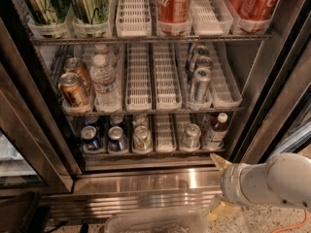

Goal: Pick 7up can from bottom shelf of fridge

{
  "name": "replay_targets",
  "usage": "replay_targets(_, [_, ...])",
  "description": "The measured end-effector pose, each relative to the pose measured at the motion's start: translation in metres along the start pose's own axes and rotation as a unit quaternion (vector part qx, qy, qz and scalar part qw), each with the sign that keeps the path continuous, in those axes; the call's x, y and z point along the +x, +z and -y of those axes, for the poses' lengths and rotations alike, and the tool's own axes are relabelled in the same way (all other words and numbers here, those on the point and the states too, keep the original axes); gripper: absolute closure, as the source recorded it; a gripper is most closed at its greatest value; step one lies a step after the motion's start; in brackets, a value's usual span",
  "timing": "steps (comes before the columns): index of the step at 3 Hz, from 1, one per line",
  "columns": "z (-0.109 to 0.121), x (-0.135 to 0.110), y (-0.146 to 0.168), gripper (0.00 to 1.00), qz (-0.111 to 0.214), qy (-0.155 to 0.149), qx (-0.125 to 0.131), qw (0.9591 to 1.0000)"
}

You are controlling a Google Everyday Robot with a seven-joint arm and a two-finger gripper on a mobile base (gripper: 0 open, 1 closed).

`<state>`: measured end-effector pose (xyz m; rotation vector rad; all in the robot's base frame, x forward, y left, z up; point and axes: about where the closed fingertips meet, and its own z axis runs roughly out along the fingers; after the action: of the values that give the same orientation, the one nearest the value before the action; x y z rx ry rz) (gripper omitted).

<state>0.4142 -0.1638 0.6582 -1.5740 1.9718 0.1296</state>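
The fridge (146,181) stands open in front of me. On its bottom shelf (160,155) a short pale green-silver can, the 7up can (191,136), stands right of centre. A similar silvery can (142,137) stands in a lane to its left. My gripper (217,184) is outside the fridge at the lower right, below the shelf's front lip and below and right of the 7up can. It is open and empty, with one beige fingertip (218,161) up near the lip and the other (219,209) low.
Blue cans (91,139) and a dark bottle (216,130) share the bottom shelf. The rack above holds copper cans, water bottles and slim silver-blue cans (199,84). A clear bin (155,222) sits on the floor. Door frames flank both sides.
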Motion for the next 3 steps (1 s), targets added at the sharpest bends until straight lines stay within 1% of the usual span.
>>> replay_targets(1, [0.0160,0.0154,0.0285,0.00,-0.015,-0.014,0.016,0.9997])
replay_targets(2, [0.0160,0.0154,0.0285,0.00,-0.015,-0.014,0.016,0.9997])
replay_targets(3, [0.0154,0.0183,0.0317,0.00,0.001,0.009,0.040,0.9992])
